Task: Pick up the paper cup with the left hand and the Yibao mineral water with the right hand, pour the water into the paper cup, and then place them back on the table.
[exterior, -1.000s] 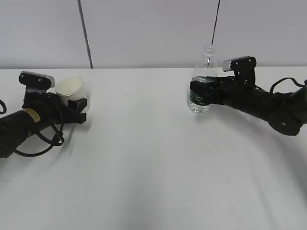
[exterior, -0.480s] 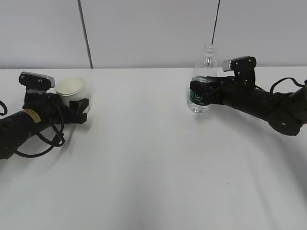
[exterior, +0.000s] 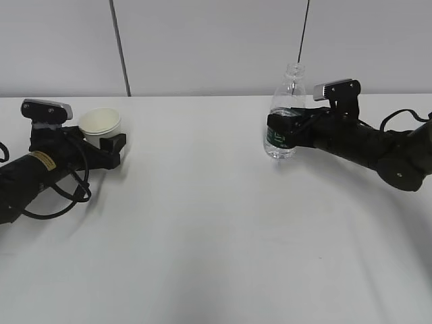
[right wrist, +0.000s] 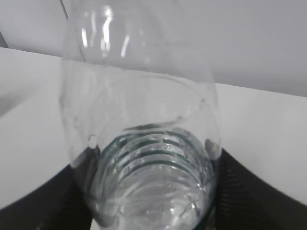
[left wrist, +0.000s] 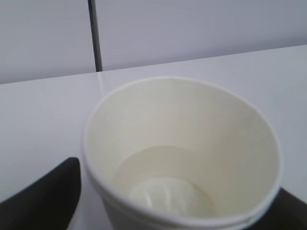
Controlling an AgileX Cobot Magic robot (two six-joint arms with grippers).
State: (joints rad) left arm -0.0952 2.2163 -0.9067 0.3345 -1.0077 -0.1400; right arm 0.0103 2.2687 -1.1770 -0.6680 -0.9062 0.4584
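The bottle [exterior: 286,115] stands upright, pinched in the right claw [exterior: 283,131], well right of the cup [exterior: 100,125] the left claw [exterior: 108,145] pinches.

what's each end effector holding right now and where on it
The left end effector grips the paper cup around its lower wall. The right end effector grips the Yibao mineral water around its green-labelled middle.
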